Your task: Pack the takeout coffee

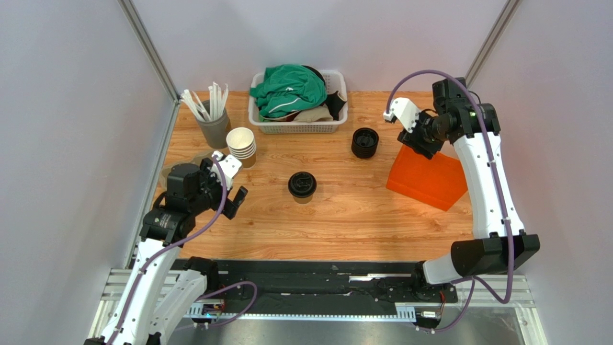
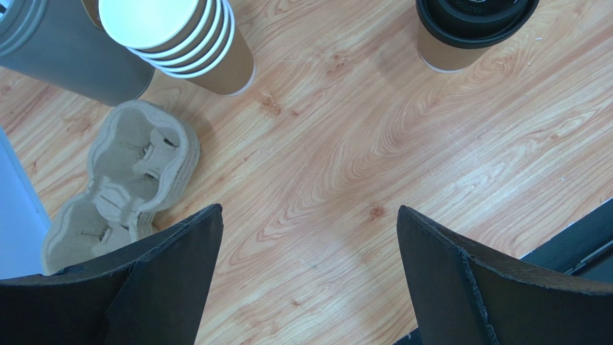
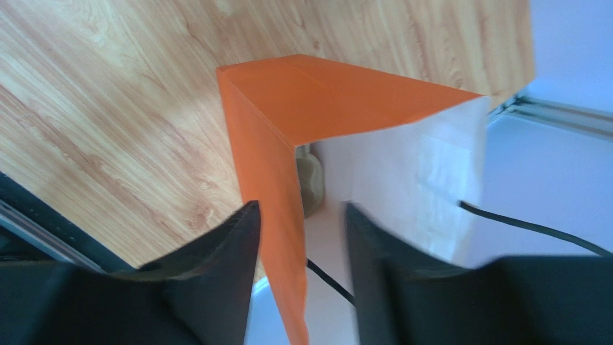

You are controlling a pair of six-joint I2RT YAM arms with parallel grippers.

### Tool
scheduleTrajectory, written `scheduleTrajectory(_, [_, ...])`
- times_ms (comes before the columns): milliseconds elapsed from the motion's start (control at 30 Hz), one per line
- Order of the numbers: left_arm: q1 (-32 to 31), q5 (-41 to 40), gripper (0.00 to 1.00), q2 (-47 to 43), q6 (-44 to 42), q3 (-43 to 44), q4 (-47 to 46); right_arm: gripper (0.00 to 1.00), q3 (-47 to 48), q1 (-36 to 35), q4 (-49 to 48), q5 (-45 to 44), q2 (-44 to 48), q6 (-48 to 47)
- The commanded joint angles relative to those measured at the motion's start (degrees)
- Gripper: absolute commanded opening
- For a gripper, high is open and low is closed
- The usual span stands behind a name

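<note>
Top external view is showing the takeout coffee (image 1: 302,185) standing upright mid-tabletop (image 1: 345,223), black lid on, nothing touching it. The left claw (image 2: 309,215) is hovering near it, jaws spread wide and gripping nothing, with a pulp cup carrier (image 2: 122,180) lying just beside. Well apart on the right, the right claw (image 3: 298,208) is straddling an edge of the orange bag (image 3: 345,93), jaws partly apart, a gap showing beside one finger: released, not clamping.
</note>
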State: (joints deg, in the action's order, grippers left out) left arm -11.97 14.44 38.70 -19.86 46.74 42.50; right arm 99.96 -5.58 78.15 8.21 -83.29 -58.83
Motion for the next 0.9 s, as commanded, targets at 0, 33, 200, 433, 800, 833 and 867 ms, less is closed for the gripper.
scheduleTrajectory(0, [0.37, -0.02, 0.99, -0.38, 0.08, -0.07, -1.81, 0.56, 5.59, -1.18, 0.71, 0.85, 4.53, 2.83])
scheduleTrajectory(33, [0.45, -0.02, 0.99, -0.46, 0.08, -0.07, -1.89, 0.58, 5.77, -1.62, -0.27, 0.67, 5.14, 3.28])
scheduleTrajectory(200, [0.45, -0.02, 0.99, -0.29, 0.26, -0.07, -1.89, 0.73, 4.28, -8.8, -5.11, 1.46, 11.11, 5.65])
scheduleTrajectory(433, [0.63, -0.29, 0.99, -0.38, 0.08, -0.16, -1.9, 0.8, -3.54, -20.6, -7.3, 4.88, 9.91, 10.04])
scheduleTrajectory(800, [1.07, -0.46, 0.99, -0.55, 0.17, -0.16, -1.89, 0.82, -9.27, -20.69, -20.84, 4.9, -9.6, 20.5])
scheduleTrajectory(833, [1.16, -0.46, 0.99, -0.81, 0.17, -0.25, -1.9, 0.82, -8.74, -20.78, -21.02, 4.19, -11.62, 20.68])
scheduleTrajectory(867, [1.16, -0.46, 0.99, -0.9, 0.08, -0.25, -1.9, 0.82, -8.3, -20.61, -21.46, 3.05, -14.68, 20.86])
